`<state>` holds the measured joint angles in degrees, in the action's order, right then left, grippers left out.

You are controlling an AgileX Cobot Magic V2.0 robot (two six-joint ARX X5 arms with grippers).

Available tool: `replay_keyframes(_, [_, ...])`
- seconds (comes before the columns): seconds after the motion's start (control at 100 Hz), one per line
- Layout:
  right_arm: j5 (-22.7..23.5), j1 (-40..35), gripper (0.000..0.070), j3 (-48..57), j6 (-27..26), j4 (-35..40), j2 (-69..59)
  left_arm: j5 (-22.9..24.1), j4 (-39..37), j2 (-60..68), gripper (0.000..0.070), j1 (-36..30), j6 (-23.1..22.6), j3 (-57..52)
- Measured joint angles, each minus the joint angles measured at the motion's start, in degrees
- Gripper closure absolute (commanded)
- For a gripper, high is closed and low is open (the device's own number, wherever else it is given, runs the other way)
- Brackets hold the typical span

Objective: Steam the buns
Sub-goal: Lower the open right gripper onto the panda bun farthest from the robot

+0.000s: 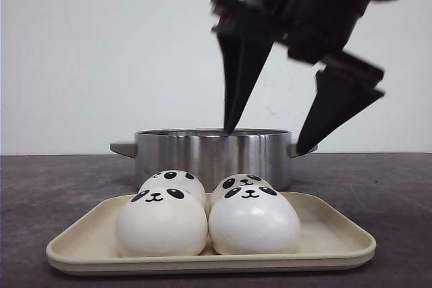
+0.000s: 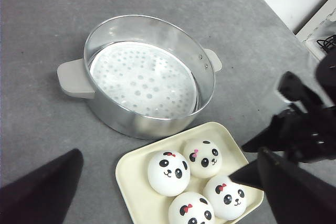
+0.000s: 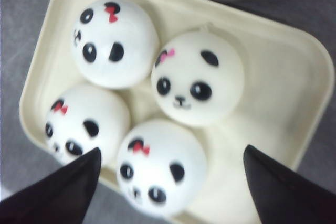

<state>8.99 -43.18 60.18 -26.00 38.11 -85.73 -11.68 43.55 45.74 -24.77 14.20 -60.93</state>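
Four white panda-faced buns sit together on a cream tray (image 1: 324, 234): two in front (image 1: 160, 224) (image 1: 253, 220) and two behind (image 1: 174, 181) (image 1: 237, 183). My right gripper (image 1: 264, 141) is open and empty and hangs above the tray. In the right wrist view its jaws (image 3: 171, 149) stand wide either side of one bun (image 3: 160, 166), apart from it. It also shows in the left wrist view (image 2: 237, 162). My left gripper (image 2: 168, 151) is open and empty, high above the table and out of the front view. The buns (image 2: 168, 172) show below it.
A steel steamer pot (image 1: 212, 153) with grey side handles stands just behind the tray. Its perforated white liner (image 2: 142, 77) holds nothing. The table top (image 2: 42, 24) is dark grey, with a white wall behind.
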Motion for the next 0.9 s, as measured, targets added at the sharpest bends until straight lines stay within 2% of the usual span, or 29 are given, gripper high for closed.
replay_keyframes(0.19, [-0.3, 0.5, 0.0182, 0.0, 0.0, -7.1, -4.0, 0.0, 0.3, 0.0, 0.0022, -0.1, 0.0, 0.0])
replay_keyframes(0.39, [-5.6, 1.2, 0.0182, 0.0, 0.0, -8.3, -7.4, 0.0, 2.6, 0.0, 0.0022, -0.1, -1.2, 0.0])
replay_keyframes(0.67, [-6.1, 3.0, 0.0186, 0.0, 0.0, -11.6, -10.1, 0.0, 3.1, 0.0, 0.0022, -0.1, -1.4, 0.0])
replay_keyframes(0.79, [-5.9, 3.5, 0.0217, 0.6, 0.0, -11.8, -11.4, 0.0, 3.2, 0.0, 0.0022, -0.2, -1.4, 0.0])
replay_keyframes(0.9, [-5.6, 3.5, 0.0218, 0.7, 0.0, -11.9, -11.6, 0.0, 3.2, 0.0, 0.0022, -0.8, -1.6, 0.0])
